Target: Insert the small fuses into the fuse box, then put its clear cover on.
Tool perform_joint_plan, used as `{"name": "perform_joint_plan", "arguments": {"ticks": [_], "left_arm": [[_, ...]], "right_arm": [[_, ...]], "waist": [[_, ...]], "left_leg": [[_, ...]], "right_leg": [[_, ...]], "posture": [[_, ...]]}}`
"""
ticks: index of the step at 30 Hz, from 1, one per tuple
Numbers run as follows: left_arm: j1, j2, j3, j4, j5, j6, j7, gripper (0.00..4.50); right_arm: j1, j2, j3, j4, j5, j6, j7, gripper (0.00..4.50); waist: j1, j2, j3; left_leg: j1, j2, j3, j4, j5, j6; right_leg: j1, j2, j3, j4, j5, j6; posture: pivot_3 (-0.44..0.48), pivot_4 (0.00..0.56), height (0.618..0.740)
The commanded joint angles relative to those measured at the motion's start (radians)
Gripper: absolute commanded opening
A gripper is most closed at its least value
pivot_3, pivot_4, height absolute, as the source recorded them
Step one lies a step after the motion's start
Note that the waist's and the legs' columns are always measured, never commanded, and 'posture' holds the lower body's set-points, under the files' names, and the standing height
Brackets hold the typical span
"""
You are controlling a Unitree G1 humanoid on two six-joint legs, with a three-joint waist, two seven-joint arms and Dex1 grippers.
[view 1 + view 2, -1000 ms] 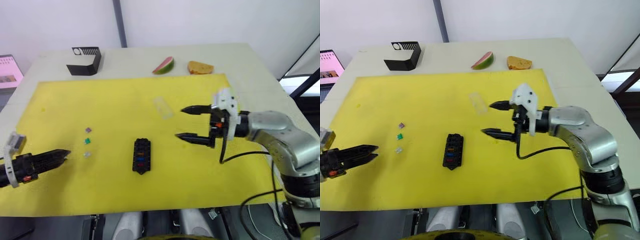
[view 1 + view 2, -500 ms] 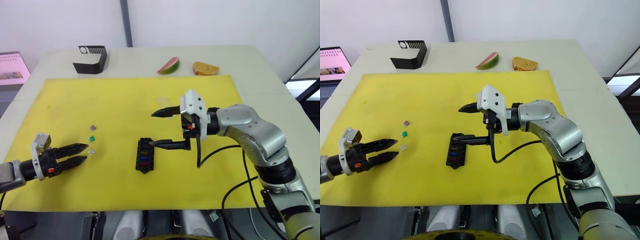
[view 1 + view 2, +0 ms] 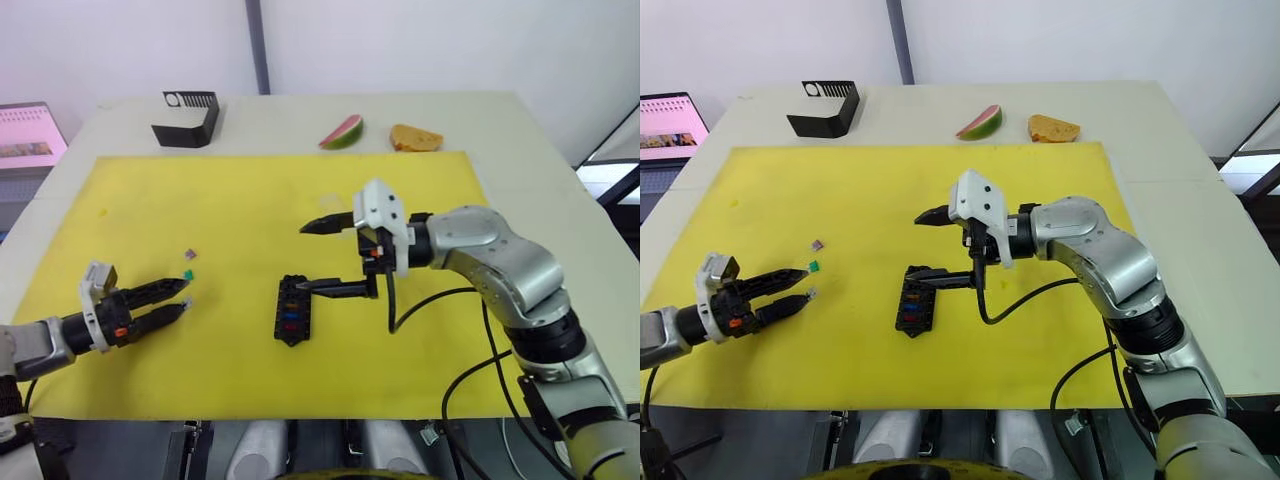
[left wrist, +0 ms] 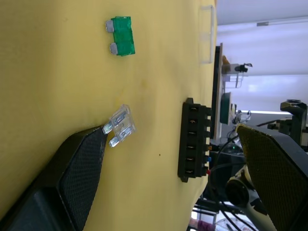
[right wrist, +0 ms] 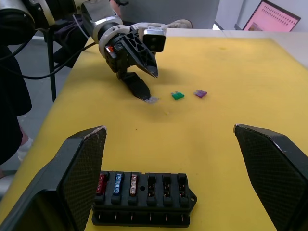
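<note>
The black fuse box (image 3: 291,310) lies mid-mat, with red, blue and brown fuses (image 5: 117,183) seated in one row. Purple (image 3: 190,254), green (image 3: 187,273) and clear grey (image 3: 186,301) small fuses lie loose on the mat to its left. My left gripper (image 3: 183,294) is open low over the mat, one fingertip (image 4: 98,137) touching the clear grey fuse (image 4: 120,127) and the green fuse (image 4: 121,42) just beyond. My right gripper (image 3: 302,258) hangs open just above the fuse box's far end, holding nothing. The clear cover (image 4: 207,33) lies flat on the mat beyond the box.
A yellow mat (image 3: 240,190) covers the table. At the back stand a black bracket (image 3: 186,118), a watermelon slice (image 3: 342,131) and a piece of bread (image 3: 415,138). A pink screen (image 3: 25,130) sits off the table's left edge.
My left gripper has slid right along the mat until it reached the clear grey fuse. My right gripper swung left from the mat's right side to over the fuse box, then held still.
</note>
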Motion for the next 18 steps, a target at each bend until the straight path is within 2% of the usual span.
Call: {"name": "perform_joint_plan", "arguments": {"ticks": [1, 5, 8, 10, 18], "left_arm": [[-0.015, -0.035, -0.012, 0.001, 0.006, 0.002, 0.027, 4.5], [-0.015, -0.055, -0.009, 0.009, 0.033, -0.019, 0.053, 4.5], [-0.001, -0.057, -0.018, -0.005, 0.036, -0.021, 0.044, 3.59], [0.002, -0.064, -0.032, -0.009, 0.053, -0.038, 0.056, 2.69], [0.01, -0.081, -0.066, 0.005, 0.094, -0.122, 0.052, 2.69]], "right_arm": [[-0.021, 0.003, -0.013, -0.01, -0.004, -0.018, 0.004, 4.46], [-0.019, -0.005, -0.016, -0.011, -0.011, -0.017, 0.005, 4.46], [-0.015, -0.013, -0.023, -0.01, -0.012, -0.016, 0.009, 4.5], [-0.013, -0.02, -0.027, -0.009, -0.012, -0.017, 0.012, 4.5], [-0.004, -0.031, -0.031, -0.021, -0.009, -0.011, 0.007, 4.5]], "waist": [[0.003, 0.0, 0.0], [0.016, 0.0, 0.0], [0.015, 0.0, 0.0], [0.014, 0.0, 0.0], [0.016, 0.002, -0.001]], "left_leg": [[0.0, 0.0, 0.0, 0.0, 0.0, 0.0], [0.0, 0.0, 0.0, 0.0, 0.0, 0.0], [0.0, 0.0, 0.0, 0.0, 0.0, 0.0], [0.0, 0.0, 0.0, 0.0, 0.0, 0.0], [0.0, 0.0, 0.0, 0.0, 0.0, 0.0]], "right_leg": [[0.0, 0.0, 0.0, 0.0, 0.0, 0.0], [0.0, 0.0, 0.0, 0.0, 0.0, 0.0], [0.0, 0.0, 0.0, 0.0, 0.0, 0.0], [0.0, 0.0, 0.0, 0.0, 0.0, 0.0], [0.0, 0.0, 0.0, 0.0, 0.0, 0.0]], "posture": [[0.0, 0.15, 0.74], [0.0, 0.15, 0.74], [0.0, 0.15, 0.74], [0.0, 0.15, 0.74], [0.0, 0.15, 0.74]]}}
